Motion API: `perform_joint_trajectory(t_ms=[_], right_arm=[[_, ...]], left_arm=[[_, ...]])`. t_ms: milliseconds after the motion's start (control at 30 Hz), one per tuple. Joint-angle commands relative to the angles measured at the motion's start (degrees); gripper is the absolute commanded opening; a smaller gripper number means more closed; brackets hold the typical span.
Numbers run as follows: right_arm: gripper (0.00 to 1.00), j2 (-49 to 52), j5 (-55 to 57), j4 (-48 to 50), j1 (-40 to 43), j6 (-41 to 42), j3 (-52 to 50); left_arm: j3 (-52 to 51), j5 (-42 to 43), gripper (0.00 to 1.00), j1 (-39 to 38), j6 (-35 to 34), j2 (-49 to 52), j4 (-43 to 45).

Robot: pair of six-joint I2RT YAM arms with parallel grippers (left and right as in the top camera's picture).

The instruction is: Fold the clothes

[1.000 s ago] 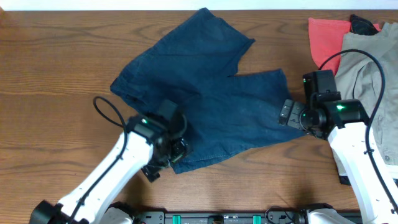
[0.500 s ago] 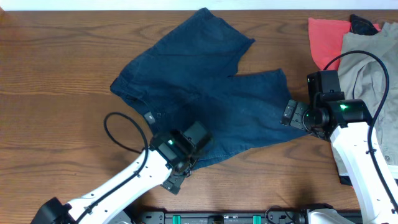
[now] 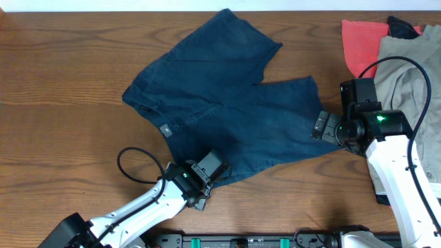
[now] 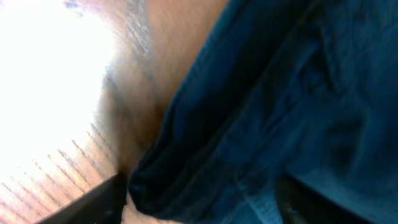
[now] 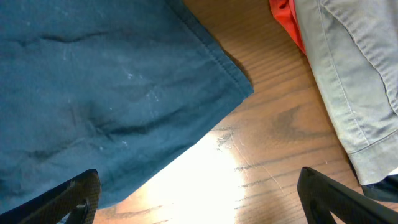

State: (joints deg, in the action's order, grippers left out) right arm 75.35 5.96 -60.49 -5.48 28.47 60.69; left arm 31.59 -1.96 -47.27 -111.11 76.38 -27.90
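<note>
Matt soft navy cloth shorts (image 3: 227, 110) on glossy wood-grain table (image 3: 62, 103).

Navy shorts (image 3: 227, 103), coral-red cloth (image 3: 362, 41), khaki-grey garment (image 3: 406, 48), brown table (image 3: 62, 83).

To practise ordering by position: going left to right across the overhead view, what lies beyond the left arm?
First the shorts → right gripper → coral cloth → khaki garment.

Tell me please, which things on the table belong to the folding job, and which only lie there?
Belong to the job:
- navy shorts

Only lying there:
- khaki-grey garment
- coral-red cloth
- small black item, too hidden to identify
</note>
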Motion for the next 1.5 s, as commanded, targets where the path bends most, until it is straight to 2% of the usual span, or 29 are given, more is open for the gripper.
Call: perform_joint_trajectory(t_ms=[0,133,200,233,367,533,700,867,1100,1467], right_arm=[[0.99,-0.2,0.2,-0.2,0.8,0.2,0.3],[0.99,-0.2,0.2,-0.3,0.8,0.2,0.3],[0.99,-0.2,0.2,-0.5,0.8,0.2,0.3],[0.99,-0.2,0.2,-0.7,0.8,0.2,0.3],[0.99,-0.2,-0.2,-2.2,1.3,0.2,0.3],[0.99,-0.2,-6.9,-1.9,1.4,0.3,-1.7],[0.99,-0.2,-8.7,1.9,1.3,4.9,-9.0],[0.99,-0.2,-20.0,7.4,1.2,5.4,-18.1],[0.99,-0.2,-21.6,8.0,1.2,8.4,-24.8],[0.98,-0.2,-25.1,9.6,0.1,13.0,-30.1]], left_arm=[[-2.4,-6.5,0.61,0.0,-0.2,1.1,0.0],[-2.4,-6.5,0.29,0.0,0.4,1.1,-0.5],[-2.4,-6.5,0.11,0.0,2.8,1.1,-1.0],[-2.4,-6.5,0.06,0.0,4.3,1.1,-1.7],[-2.4,-7.5,0.06,0.7,11.5,0.3,-6.5],[-2.1,-12.6,0.06,4.0,20.5,-4.9,-12.8],[-1.6,-14.1,0.06,9.7,30.7,-12.7,-12.7],[-1.0,-14.0,0.06,16.8,39.4,-17.6,-12.4],[-0.9,-7.6,0.06,24.8,42.4,-18.3,-12.4],[-1.0,-7.6,0.06,25.3,43.5,-17.9,-20.1]])
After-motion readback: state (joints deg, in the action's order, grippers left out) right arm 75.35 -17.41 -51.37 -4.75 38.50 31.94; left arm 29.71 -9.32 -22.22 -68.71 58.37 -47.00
